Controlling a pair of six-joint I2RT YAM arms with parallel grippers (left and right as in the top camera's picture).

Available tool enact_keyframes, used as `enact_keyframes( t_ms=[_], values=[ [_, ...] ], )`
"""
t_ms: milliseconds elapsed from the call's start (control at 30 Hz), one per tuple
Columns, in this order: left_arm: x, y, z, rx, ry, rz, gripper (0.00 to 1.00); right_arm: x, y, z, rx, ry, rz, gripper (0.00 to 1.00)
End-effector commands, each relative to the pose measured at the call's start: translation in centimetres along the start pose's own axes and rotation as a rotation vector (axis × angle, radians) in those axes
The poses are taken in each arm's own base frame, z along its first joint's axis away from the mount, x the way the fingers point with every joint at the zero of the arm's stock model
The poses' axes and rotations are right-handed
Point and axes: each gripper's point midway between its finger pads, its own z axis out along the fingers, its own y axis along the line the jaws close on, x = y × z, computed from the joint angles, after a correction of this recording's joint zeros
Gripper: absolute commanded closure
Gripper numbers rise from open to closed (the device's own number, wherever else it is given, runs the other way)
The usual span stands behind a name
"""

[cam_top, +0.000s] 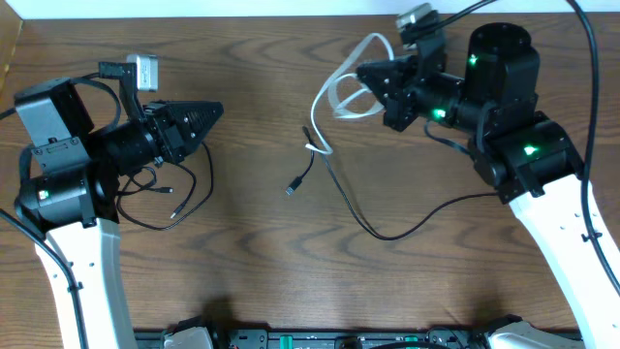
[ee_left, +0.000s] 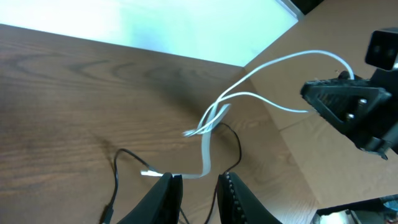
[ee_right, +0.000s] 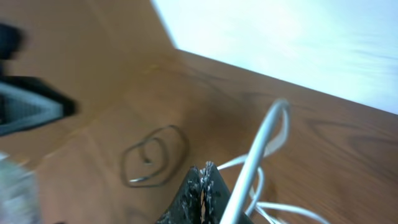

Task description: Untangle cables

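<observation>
A white cable (cam_top: 341,97) hangs in a loop from my right gripper (cam_top: 360,73), which is shut on it. In the right wrist view the shut tips (ee_right: 204,171) stand beside the white cable (ee_right: 261,140). Its lower end hangs above a thin black cable (cam_top: 387,233), seen too in the left wrist view (ee_left: 208,121). That black cable's plug (cam_top: 292,189) lies on the wood. My left gripper (cam_top: 218,110) hovers at the left, its jaws slightly apart (ee_left: 199,180) and holding nothing. Under it lies another black cable (cam_top: 184,208), loosely coiled.
The table is brown wood (cam_top: 242,271) with its pale far edge (cam_top: 242,8) at the top. The thick black wires of the right arm (cam_top: 581,58) hang at the far right. A dark rail (cam_top: 339,339) runs along the near edge.
</observation>
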Motion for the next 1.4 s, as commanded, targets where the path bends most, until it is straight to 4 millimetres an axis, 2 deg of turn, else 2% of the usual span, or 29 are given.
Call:
enact_keyframes(
  t_ms=[0, 100, 300, 433, 500, 567, 600, 633, 767, 1067, 1267, 1367],
  values=[
    [0.2, -0.3, -0.1, 0.013, 0.004, 0.019, 0.75, -0.7, 2.5, -0.4, -0.1, -0.007, 0.033, 0.99],
    [0.2, -0.3, -0.1, 0.013, 0.004, 0.019, 0.75, -0.8, 3.6, -0.5, -0.15, -0.003, 0.04, 0.99],
    [0.2, -0.2, -0.1, 0.011, 0.004, 0.019, 0.75, -1.2, 3.6, -0.8, -0.127, -0.024, 0.037, 0.99],
    [0.2, -0.2, -0.1, 0.01, 0.004, 0.021, 0.75, -2.2, 2.0, -1.8, -0.011, -0.065, 0.035, 0.99],
    [0.2, -0.2, -0.1, 0.01, 0.004, 0.021, 0.75, -2.5, 0.5, -2.9, 0.088, -0.07, 0.019, 0.99],
    [0.2, -0.2, -0.1, 0.01, 0.004, 0.022, 0.75, -2.5, -1.5, -4.3, 0.223, -0.061, 0.017, 0.99],
    [0.2, -0.2, -0.1, 0.01, 0.004, 0.023, 0.75, -2.3, -3.6, -5.8, 0.359, -0.047, 0.021, 0.99],
    [0.2, -0.2, -0.1, 0.01, 0.004, 0.027, 0.75, -2.1, -4.9, -6.7, 0.437, -0.038, 0.031, 0.99],
    [0.2, -0.2, -0.1, 0.01, 0.004, 0.038, 0.75, -1.3, -9.4, -10.4, 0.708, -0.012, 0.069, 0.99],
    [0.2, -0.2, -0.1, 0.007, 0.003, 0.063, 0.75, 0.7, -15.7, -17.5, 0.992, 0.032, 0.181, 0.99],
    [0.2, -0.2, -0.1, 0.007, 0.005, 0.061, 0.75, 3.3, -19.7, -24.4, 1.182, 0.057, 0.331, 0.99],
    [0.2, -0.2, -0.1, 0.007, 0.005, 0.064, 0.75, 3.9, -21.1, -28.2, 1.275, 0.027, 0.394, 0.99]
  ],
)
